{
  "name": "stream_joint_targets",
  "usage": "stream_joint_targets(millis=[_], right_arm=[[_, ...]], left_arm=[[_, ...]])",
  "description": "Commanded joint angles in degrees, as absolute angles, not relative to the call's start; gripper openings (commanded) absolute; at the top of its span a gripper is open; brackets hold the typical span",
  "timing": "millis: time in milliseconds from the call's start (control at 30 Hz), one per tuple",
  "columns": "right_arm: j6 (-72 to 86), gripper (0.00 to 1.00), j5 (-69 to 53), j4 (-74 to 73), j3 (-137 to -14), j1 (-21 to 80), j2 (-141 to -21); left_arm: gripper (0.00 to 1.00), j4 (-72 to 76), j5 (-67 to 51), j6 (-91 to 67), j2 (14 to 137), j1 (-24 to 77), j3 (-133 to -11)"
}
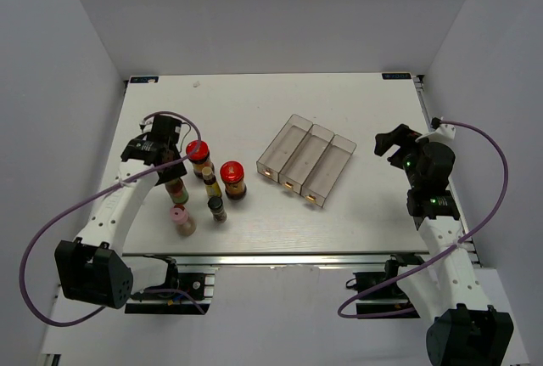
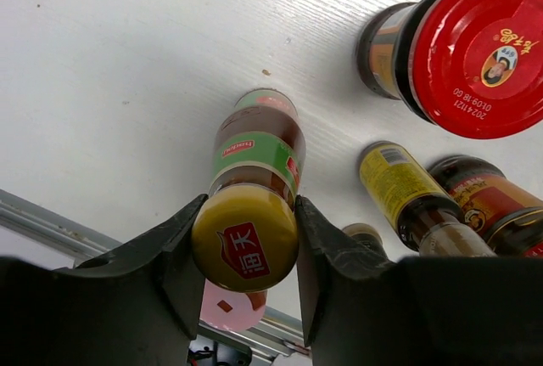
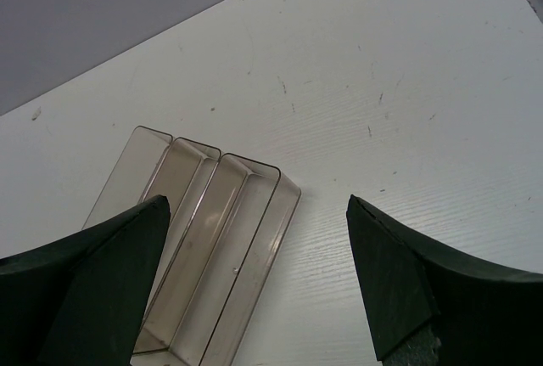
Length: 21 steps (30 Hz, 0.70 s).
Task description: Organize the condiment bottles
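**Left.** The left fingers (image 2: 182, 251) are closed on the yellow cap of the tall green-and-red bottle (image 2: 254, 149), one finger against each side of the cap. The bottle stands upright on the tabletop (image 1: 254, 103). In the top view the arm covers this grip, and only the left wrist view shows the contact.

The top view gives the layout of the bottle group, which stands on the left half of the tabletop, well apart from the tray:
- The pink bottle (image 1: 179, 218) is nearest the front edge.
- The black-capped bottle (image 1: 217, 207) is just to the right of the pink bottle.
- The small yellow-capped bottle (image 1: 209, 181) is behind the black-capped bottle.
- One red-lidded jar (image 1: 197, 150) is at the back of the group.
- The second red-lidded jar (image 1: 232, 175) is furthest right.

All of these stand upright.

**Centre.** The clear three-compartment tray (image 1: 287, 137) lies diagonally on the tabletop. The right wrist view shows its thin transparent walls and rounded corners, which are too small to make out from above.

**Right.** The right fingers (image 3: 102, 273) are spread wide and grip nothing. They hang above the bare tabletop to the right of the tray and do not touch it.

**Surface and room.** The tabletop is white. The wrist views show a fine grain and small scratches on it. A metal rail (image 1: 280, 257) runs along the near edge. Pale grey walls (image 1: 280, 9) close in the back and both sides.
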<state>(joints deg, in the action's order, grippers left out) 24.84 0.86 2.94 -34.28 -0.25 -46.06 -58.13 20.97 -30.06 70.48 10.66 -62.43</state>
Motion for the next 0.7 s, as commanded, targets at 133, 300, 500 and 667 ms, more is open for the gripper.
stream_joint_targets(millis=[133,300,500,667], right_arm=[[23.7,0.89,1.8,3.6,-34.3,-0.4,-45.3],[23.8,0.89,1.4,3.8,-34.3,-0.4,-45.4],[23.7,0.89,1.4,3.9,-34.3,-0.4,-45.4],[23.6,0.89,1.5,3.9,-34.3,-0.4,-45.2]], left_arm=[[0.33,-58.7,24.3,-29.7,70.4,11.2,-65.1],[0.22,-58.5,24.4,-29.8,69.8,11.5,-69.7],[0.17,-57.0,23.9,-30.0,67.9,11.7,-74.8],[0.08,-59.0,24.7,-29.6,67.7,11.7,-81.4]])
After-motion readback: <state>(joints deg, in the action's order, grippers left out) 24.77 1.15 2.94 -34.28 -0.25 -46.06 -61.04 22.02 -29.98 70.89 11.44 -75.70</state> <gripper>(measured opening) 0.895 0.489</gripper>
